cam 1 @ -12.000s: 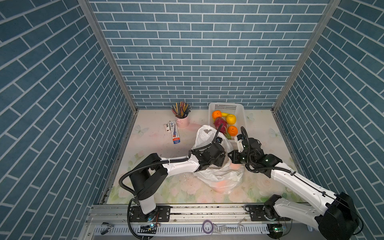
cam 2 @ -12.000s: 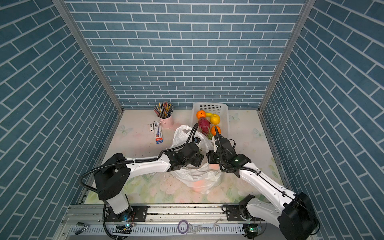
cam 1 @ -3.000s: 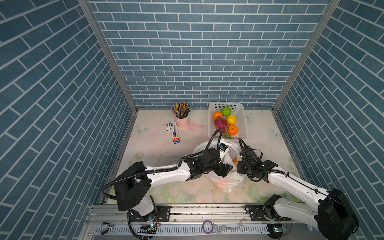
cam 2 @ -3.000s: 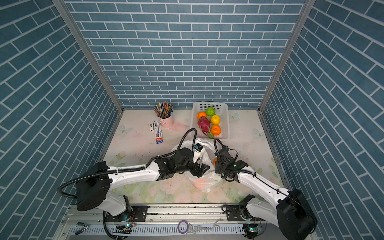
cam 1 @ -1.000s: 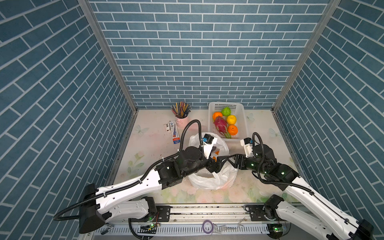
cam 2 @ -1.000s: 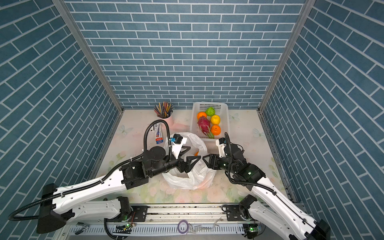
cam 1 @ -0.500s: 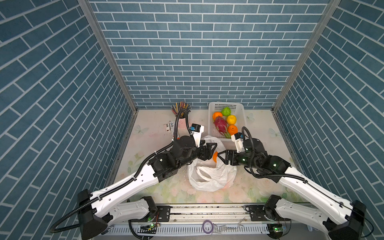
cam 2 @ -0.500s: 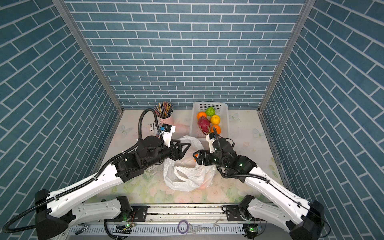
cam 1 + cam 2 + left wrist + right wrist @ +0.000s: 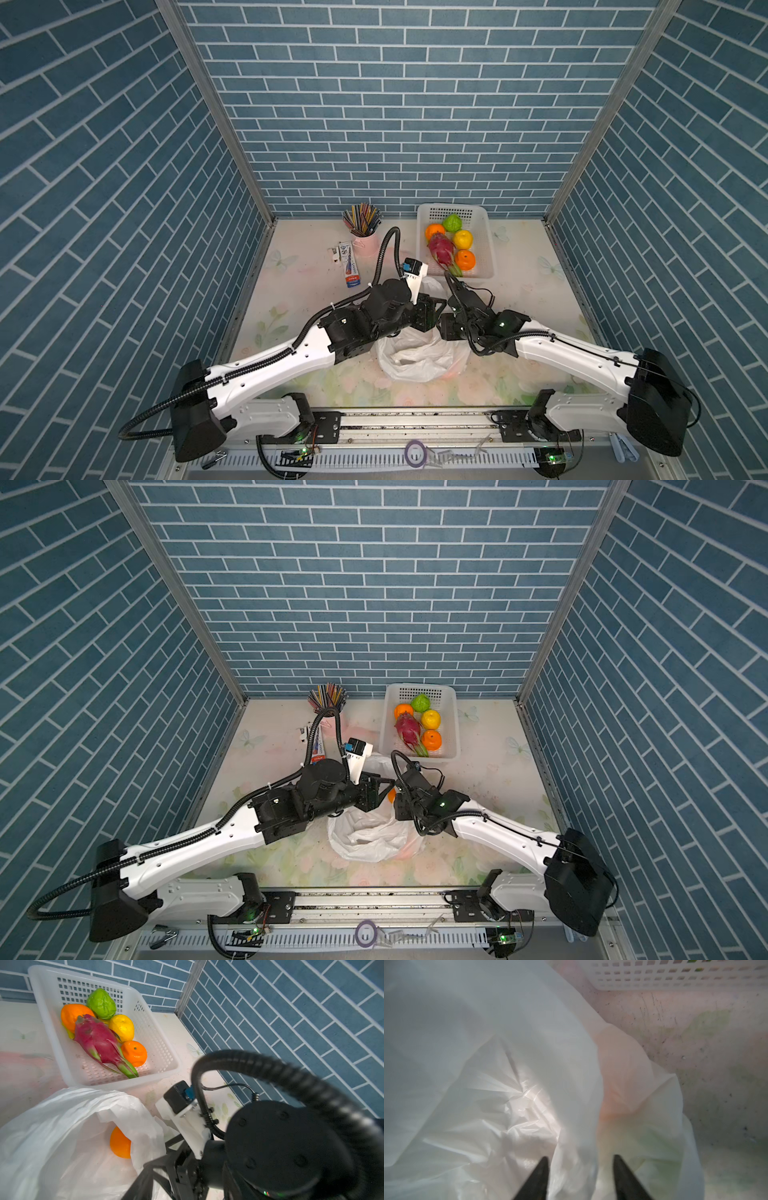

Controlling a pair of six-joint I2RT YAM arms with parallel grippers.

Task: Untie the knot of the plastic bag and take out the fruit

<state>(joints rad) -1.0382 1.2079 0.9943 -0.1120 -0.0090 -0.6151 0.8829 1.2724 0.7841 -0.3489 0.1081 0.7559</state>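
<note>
We're taking fruit out of the open plastic bag (image 9: pixel 415 357): right gripper (image 9: pixel 580 1156) straddles its rim, jaws apart; the left gripper (image 9: pixel 434 311) we cannot tell. Next, reach for the orange (image 9: pixel 120 1144)

L tool (image 9: pixel 380 788) beside R tool (image 9: pixel 579 1160)

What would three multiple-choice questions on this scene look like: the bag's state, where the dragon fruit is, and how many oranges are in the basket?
1. The plastic bag is: A knotted shut; B flat and empty; C open, with an orange inside.
2. The dragon fruit lies: A in the white basket; B in the plastic bag; C nowhere in view.
3. How many oranges lie in the basket? A one; B two; C four.
Answers: 1 C, the left wrist view shows its mouth gaping over the orange; 2 A, it lies among the basket's fruit; 3 B, one at the back, another in front.
</note>
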